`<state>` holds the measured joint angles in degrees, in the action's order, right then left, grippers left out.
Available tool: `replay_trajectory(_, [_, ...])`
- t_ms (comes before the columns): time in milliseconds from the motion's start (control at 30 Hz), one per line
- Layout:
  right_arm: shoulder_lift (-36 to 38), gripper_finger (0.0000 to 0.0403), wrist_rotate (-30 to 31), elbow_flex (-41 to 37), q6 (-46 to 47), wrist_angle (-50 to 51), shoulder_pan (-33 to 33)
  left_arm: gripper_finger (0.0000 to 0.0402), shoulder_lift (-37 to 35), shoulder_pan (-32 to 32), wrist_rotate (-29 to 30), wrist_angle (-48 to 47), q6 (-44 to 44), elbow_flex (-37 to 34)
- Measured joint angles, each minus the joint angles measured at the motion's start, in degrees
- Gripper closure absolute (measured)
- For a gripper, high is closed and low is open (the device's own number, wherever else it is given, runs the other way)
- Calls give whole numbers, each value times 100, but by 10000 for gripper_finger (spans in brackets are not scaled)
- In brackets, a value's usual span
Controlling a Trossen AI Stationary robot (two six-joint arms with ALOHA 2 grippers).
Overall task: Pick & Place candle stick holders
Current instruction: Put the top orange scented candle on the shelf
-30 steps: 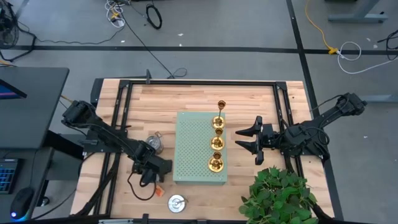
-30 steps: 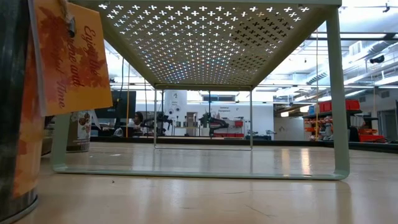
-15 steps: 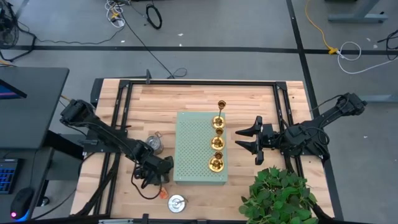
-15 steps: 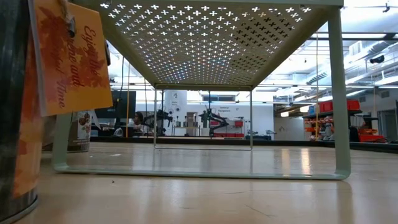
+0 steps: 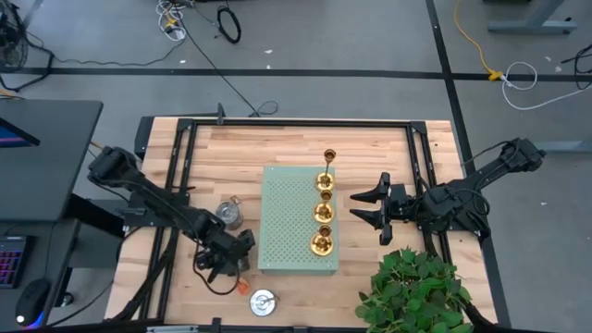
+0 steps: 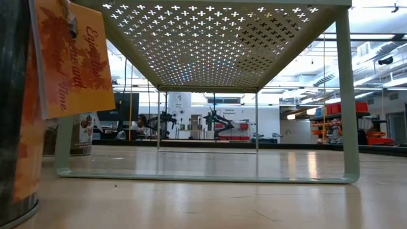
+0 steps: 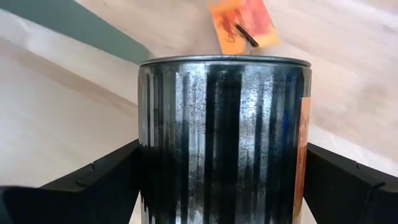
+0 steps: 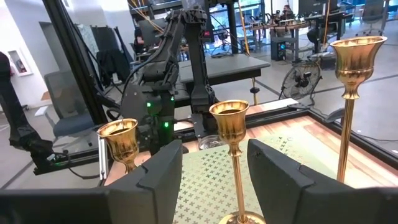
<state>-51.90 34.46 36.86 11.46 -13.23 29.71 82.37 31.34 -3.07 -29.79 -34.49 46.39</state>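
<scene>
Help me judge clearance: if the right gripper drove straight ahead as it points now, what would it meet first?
Probably the middle gold candle stick holder, centred ahead of the open right gripper on the green perforated board; exact depth is unclear.

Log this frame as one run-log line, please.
left gripper: around silver can, beside green board | right gripper: open, facing three gold holders on board
</scene>
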Motion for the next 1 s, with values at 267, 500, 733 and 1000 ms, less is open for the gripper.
replay_trajectory(267, [2,218,0,0,1,7,-1,31,-416,82,193,-1,392,1])
replay_trajectory(500, [2,218,0,0,1,1,1,30,-870,233,617,-173,863,2])
replay_trajectory(733, [2,218,0,0,1,0,-1,30,-1371,453,1069,-185,1290,2])
replay_trajectory(1000, [2,218,2,0,1,2,0,29,-2065,674,1759,-23,1697,2])
